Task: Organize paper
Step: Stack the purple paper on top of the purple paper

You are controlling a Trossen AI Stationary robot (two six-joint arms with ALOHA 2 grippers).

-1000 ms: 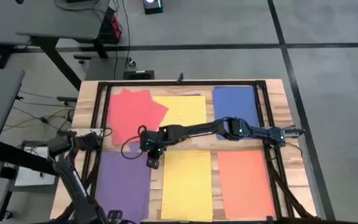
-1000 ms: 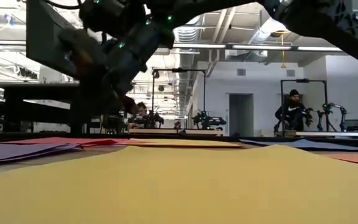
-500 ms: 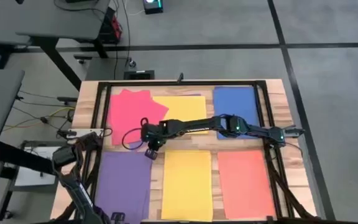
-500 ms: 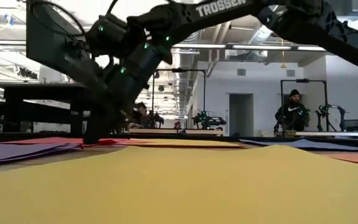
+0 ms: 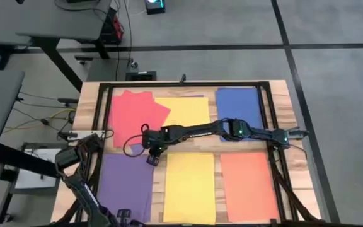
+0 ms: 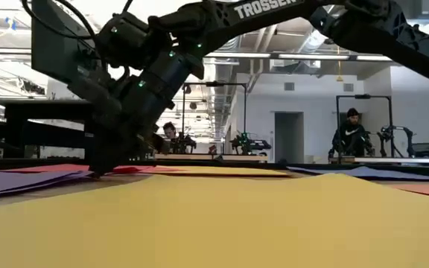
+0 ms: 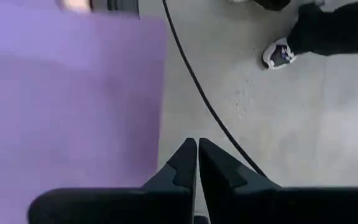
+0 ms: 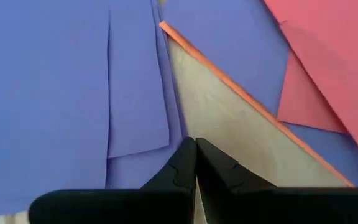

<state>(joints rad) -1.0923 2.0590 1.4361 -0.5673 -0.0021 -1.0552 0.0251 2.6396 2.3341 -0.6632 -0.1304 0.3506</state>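
Now | paper (image 5: 190,186) in flat coloured stacks (purple fanned) | right end effector (image 5: 151,160) closed, empty

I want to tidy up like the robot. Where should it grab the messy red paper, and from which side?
Probably a loose corner. The red paper is fanned out of line, and one sheet's corner pokes over the yellow pile. Coming from that side, low and flat, suits thin sheets. The right gripper, shut, sits nearer the purple paper.

My right gripper (image 5: 151,160) sits btwn the flat red paper sheets (image 5: 134,115) behind & purple paper sheets (image 5: 126,186) in front; flat yellow sheet (image 5: 190,186) just beside.
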